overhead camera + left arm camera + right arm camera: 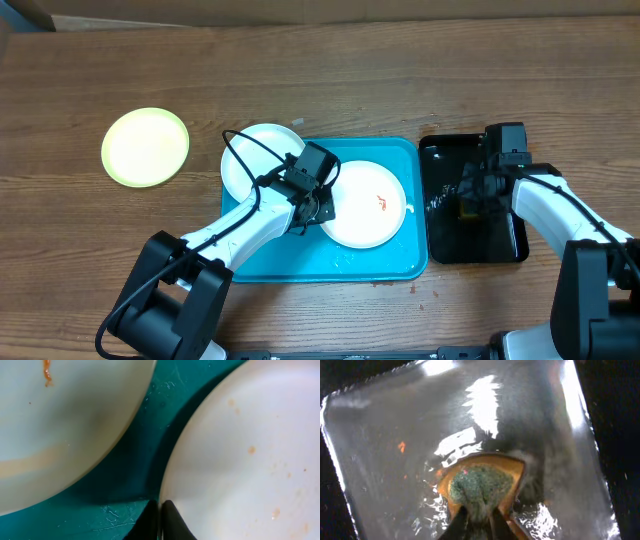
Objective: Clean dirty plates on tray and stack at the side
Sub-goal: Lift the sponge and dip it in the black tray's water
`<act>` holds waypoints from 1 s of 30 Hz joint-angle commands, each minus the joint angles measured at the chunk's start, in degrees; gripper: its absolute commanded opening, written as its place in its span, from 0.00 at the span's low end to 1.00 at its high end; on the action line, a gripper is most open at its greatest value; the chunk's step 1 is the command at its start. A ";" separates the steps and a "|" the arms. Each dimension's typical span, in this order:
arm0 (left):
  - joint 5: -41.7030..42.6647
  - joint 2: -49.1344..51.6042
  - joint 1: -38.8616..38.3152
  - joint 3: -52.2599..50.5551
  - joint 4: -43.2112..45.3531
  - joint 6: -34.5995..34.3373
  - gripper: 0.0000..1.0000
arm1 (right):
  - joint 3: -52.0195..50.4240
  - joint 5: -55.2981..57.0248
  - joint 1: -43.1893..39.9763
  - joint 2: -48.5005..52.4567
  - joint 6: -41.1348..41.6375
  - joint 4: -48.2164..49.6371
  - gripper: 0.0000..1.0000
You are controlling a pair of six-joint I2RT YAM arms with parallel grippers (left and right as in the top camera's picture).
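Note:
The turquoise tray (300, 262) lies mid-table. A white plate with a red smear (365, 203) sits in it. A second white plate (258, 158) overlaps the tray's left rim. The yellow-green plate (145, 146) lies on the table at far left. My left gripper (316, 206) is low between the two white plates. In the left wrist view its fingers (161, 521) are shut on the rim of the plate with the red smear, next to the second white plate. My right gripper (468, 196) is shut on a green-topped sponge (482, 485) in the black tray.
The narrow black tray (500, 245) stands right of the turquoise tray, and its floor (395, 420) is wet and shiny. Both arms reach in from the front edge. Bare wooden tabletop (400, 80) lies behind the trays.

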 commanded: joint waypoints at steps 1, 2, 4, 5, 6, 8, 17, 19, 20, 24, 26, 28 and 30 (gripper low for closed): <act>-0.79 0.63 -0.33 1.07 0.07 0.24 0.04 | 0.74 -0.07 0.11 -0.39 -0.31 0.55 0.04; -0.79 0.63 -0.33 1.07 0.17 0.24 0.04 | 1.18 -0.04 0.11 -0.39 -0.31 0.17 0.04; -0.79 0.63 -0.33 1.07 0.48 0.09 0.04 | 2.45 -0.07 0.11 -0.39 -0.31 -1.33 0.06; -0.79 0.63 -0.31 1.07 0.61 0.07 0.04 | 2.99 -0.07 0.11 -0.39 -0.31 -1.92 0.08; -0.79 0.63 -0.33 1.07 0.63 0.09 0.05 | 3.41 -0.07 0.11 -0.39 -0.28 -2.36 0.09; -0.79 0.63 -0.33 1.07 0.61 0.09 0.11 | 4.07 -0.09 0.11 -0.39 -0.31 -3.13 0.14; -0.76 0.63 -0.33 1.07 0.63 0.07 0.17 | 4.24 -0.07 0.11 -0.39 -0.52 -4.11 0.29; -0.76 0.63 -0.33 1.07 0.63 0.07 0.18 | 4.22 -0.04 0.11 -0.37 -0.52 -4.59 0.34; -0.76 0.63 -0.33 1.07 0.61 0.09 0.18 | 4.20 -0.04 0.11 -0.37 -0.52 -4.72 0.36; -0.76 0.63 -0.33 1.07 0.61 0.07 0.20 | 4.09 -0.07 0.11 -0.37 -0.50 -5.31 0.41; -0.76 0.63 -0.33 1.07 0.59 0.09 0.20 | 3.78 -0.07 0.11 -0.37 -0.50 -5.53 0.41; -0.76 0.63 -0.33 1.07 0.59 0.09 0.20 | 2.99 -0.04 0.11 -0.37 -0.50 -5.18 0.40; -0.74 0.63 -0.33 1.07 0.59 0.09 0.20 | 2.27 -0.04 0.11 -0.37 -0.50 -4.57 0.24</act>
